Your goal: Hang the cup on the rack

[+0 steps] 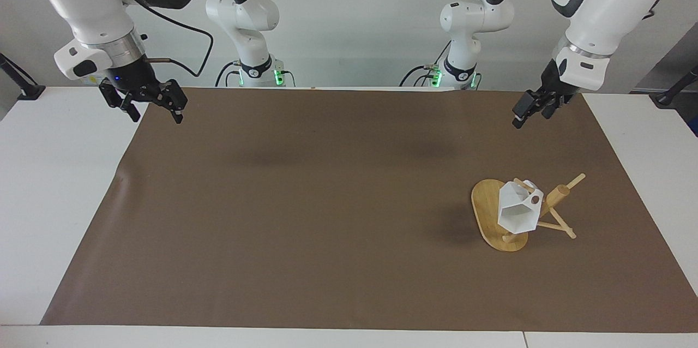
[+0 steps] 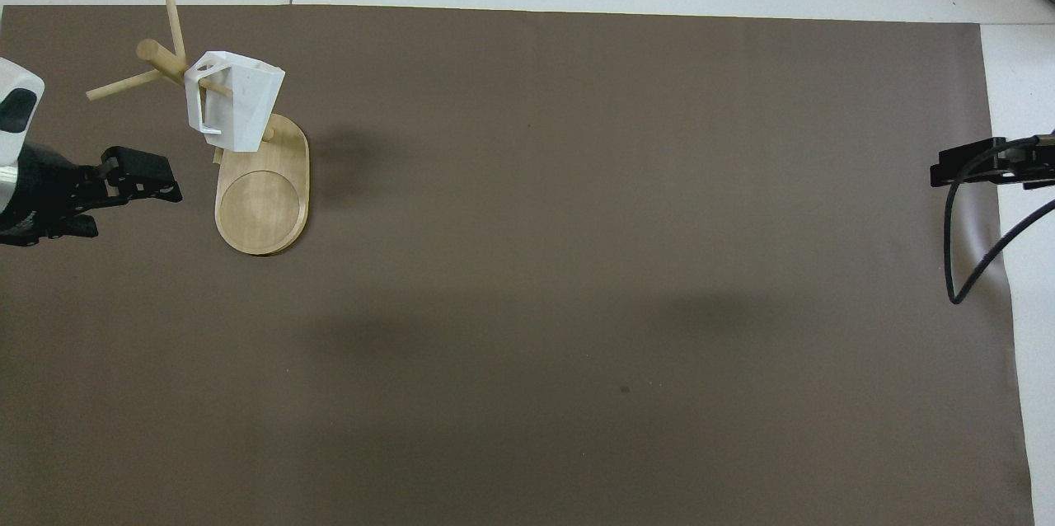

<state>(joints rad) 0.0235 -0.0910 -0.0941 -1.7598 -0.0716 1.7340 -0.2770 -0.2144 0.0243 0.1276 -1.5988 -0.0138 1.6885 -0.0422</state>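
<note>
Toward the right arm's end of the table point(image 1: 54, 184), the right gripper point(image 1: 154, 112) is held above the corner of the brown mat point(image 1: 327, 201), its fingers spread apart and nothing between them; that arm is judged to be waiting. Across the middle, only bare mat is seen.

Toward the left arm's end, the rack point(image 1: 484, 207) is stood on the mat, and the cup point(image 1: 517, 213) is hung on it, its handle threaded over a thin peg point(image 1: 523, 185), its mouth tilted down and away from the robots. The task is judged done.

Above the mat's edge at that end, the left gripper point(image 1: 530, 117) is held open and empty, well apart from rack and cup.

Little is left to fail, yet the cup is carried by one thin peg only. It could be shaken off if the rack were bumped, or its outstanding pegs caught, by a low sweep of the left arm.
</note>
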